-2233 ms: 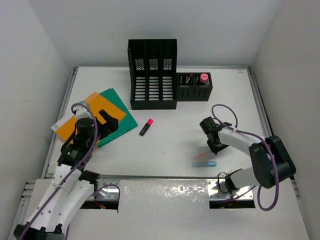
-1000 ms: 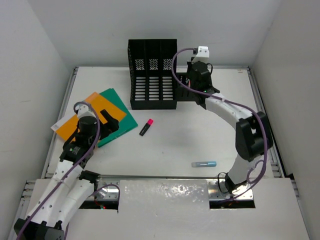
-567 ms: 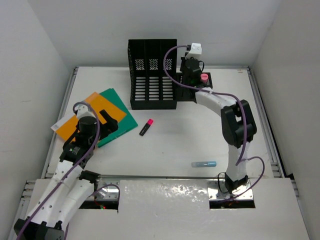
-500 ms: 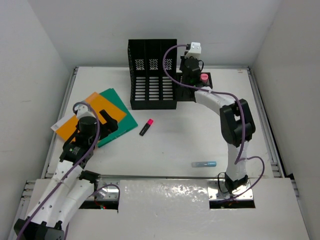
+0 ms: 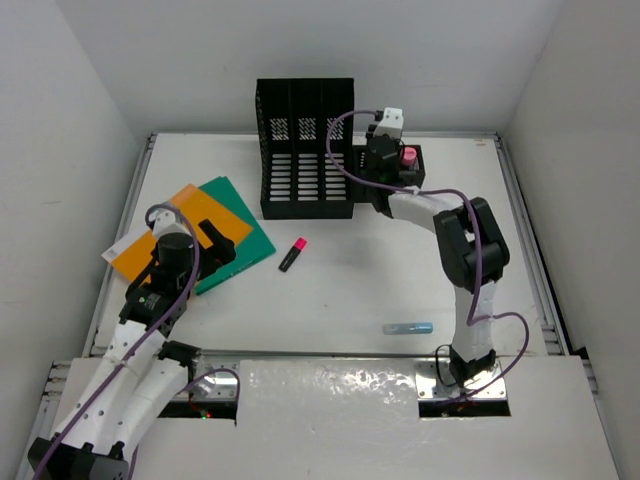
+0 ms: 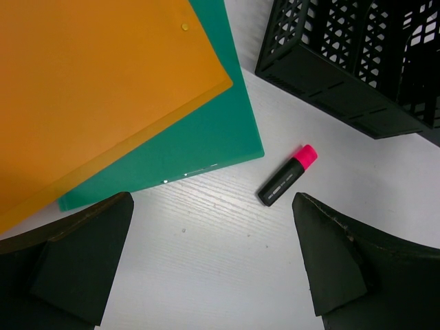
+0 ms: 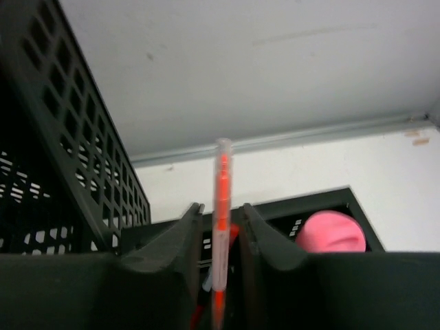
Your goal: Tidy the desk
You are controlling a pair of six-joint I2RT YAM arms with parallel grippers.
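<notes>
Right gripper point(image 7: 221, 210) at the far pen organizer point(image 5: 410, 186), left gripper point(image 6: 206, 275) over the folders.
The white desk point(image 5: 350, 290) spans the whole floor under both arms. An orange pen point(image 7: 223, 165) stands upright between the right fingers. They seem just clear of it, but I cannot tell whether they pinch. The left claw is spread wide above the near edge of the green folder point(image 6: 206, 130), with a pink-capped marker point(image 6: 287, 176) to the right.

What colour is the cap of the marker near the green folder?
The cap is pink; left wrist view shows it best.
</notes>
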